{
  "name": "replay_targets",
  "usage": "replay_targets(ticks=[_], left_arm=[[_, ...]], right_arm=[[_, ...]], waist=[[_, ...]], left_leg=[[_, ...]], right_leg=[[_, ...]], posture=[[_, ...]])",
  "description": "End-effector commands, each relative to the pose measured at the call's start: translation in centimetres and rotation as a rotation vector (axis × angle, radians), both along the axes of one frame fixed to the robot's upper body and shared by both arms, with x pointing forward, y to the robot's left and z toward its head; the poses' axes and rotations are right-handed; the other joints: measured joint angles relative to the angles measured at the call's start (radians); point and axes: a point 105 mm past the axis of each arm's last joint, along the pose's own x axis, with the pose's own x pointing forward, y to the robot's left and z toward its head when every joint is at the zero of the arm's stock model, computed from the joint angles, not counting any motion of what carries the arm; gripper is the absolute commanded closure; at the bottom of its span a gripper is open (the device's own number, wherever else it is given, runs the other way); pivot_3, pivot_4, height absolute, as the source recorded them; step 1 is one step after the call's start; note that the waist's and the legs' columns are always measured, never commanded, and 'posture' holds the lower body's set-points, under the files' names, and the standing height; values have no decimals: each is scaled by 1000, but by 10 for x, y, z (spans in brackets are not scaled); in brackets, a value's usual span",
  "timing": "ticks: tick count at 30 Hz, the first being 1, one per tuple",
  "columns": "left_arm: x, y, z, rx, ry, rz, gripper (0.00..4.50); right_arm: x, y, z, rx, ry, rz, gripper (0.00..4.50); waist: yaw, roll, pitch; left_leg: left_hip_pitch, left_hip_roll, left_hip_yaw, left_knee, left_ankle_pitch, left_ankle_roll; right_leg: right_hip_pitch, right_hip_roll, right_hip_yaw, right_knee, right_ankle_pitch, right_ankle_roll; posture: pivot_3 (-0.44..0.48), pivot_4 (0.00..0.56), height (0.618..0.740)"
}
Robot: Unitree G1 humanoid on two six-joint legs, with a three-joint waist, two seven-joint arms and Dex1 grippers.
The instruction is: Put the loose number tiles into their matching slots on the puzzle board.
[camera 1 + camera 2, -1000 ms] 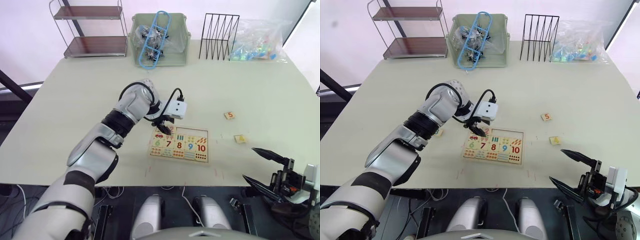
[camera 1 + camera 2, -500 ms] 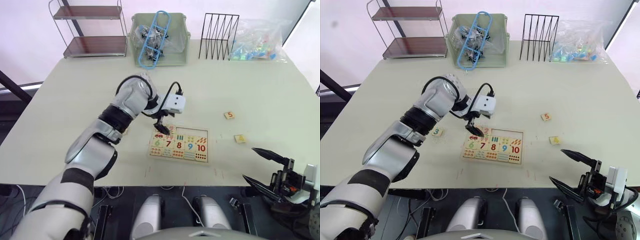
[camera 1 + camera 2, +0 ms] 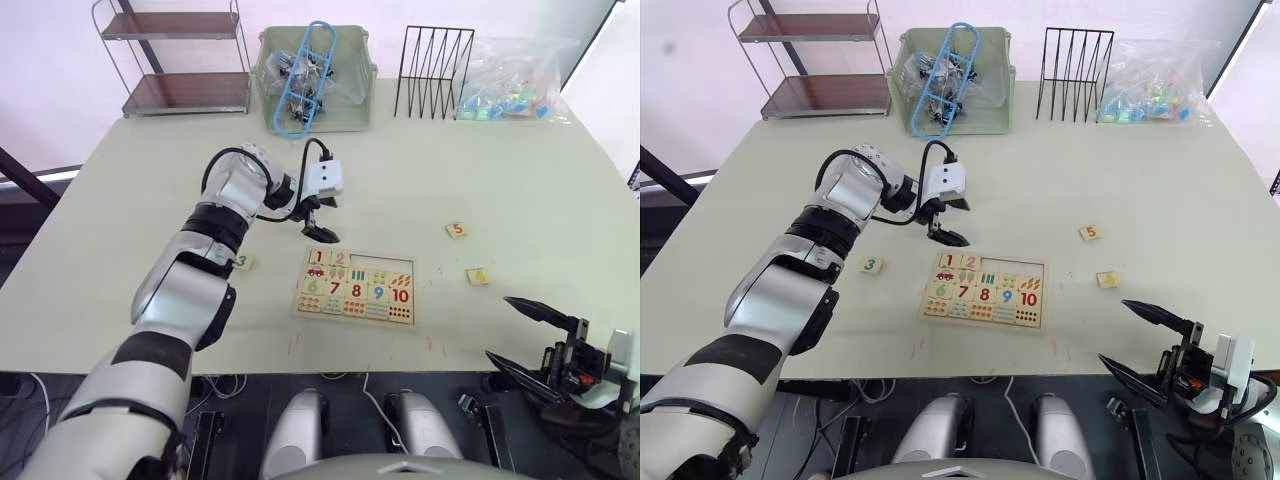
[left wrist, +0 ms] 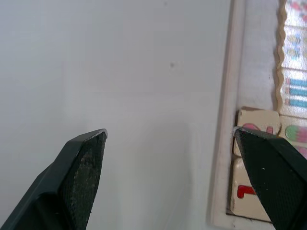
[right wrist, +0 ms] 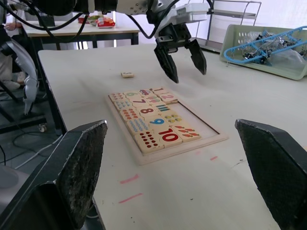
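Three loose tiles lay on the table (image 3: 540, 140) away from the puzzle board (image 3: 355, 286): the 3 tile (image 3: 871, 265) to the board's left, the 5 tile (image 3: 456, 230) and the 4 tile (image 3: 478, 276) to its right. The board sat near the table's front edge, with the 1 and 2 apparently already seated in its top row and empty slots (image 3: 385, 272) beside them. The left gripper (image 3: 322, 226) hung just behind the board's far-left corner, fingers spread and holding nothing. The right gripper (image 3: 1152, 340) waited low at the front right, also spread and empty. My worry: a thin tile on a smooth table could skid under the fingertips, or a careless sweep could nudge the board.
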Motion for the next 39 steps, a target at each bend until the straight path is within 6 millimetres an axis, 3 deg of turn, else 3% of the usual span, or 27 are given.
replay_targets(ticks=[1, 8, 22, 30, 39], left_arm=[[-5, -8, 12, -147, -24, -51, 1291], [-20, -4, -1, -275, -56, -120, 4456], [-46, 8, -31, -261, 18, -212, 4456], [-46, 17, -53, -160, 40, -174, 4456], [-49, 25, -62, -148, 89, -148, 4456]], right_arm=[[0, -2, 6, -5, -28, -3, 0], [0, -1, 6, -3, -27, -1, 0], [0, -3, 7, -6, -24, -4, 0], [1, -5, 9, -14, -24, -6, 0], [3, -5, 9, -14, -25, -6, 0]], waist=[[-2, 0, 0], [-8, 0, 0], [-6, 0, 0], [-7, 0, 0], [-8, 0, 0]], left_leg=[[0, 0, 0, 0, 0, 0], [1, 0, 0, 0, 0, 0], [1, 0, 0, 0, 0, 0], [1, 0, 0, 0, 0, 0], [1, 0, 0, 0, 0, 0]], right_leg=[[0, 0, 0, 0, 0, 0], [0, 0, 1, 2, 0, 0], [0, 0, 1, 2, 0, 0], [0, 0, 1, 2, 0, 0], [0, 0, 1, 2, 0, 0]], posture=[[0, 150, 740], [0, 150, 740], [0, 150, 740], [0, 150, 740], [0, 150, 740]])
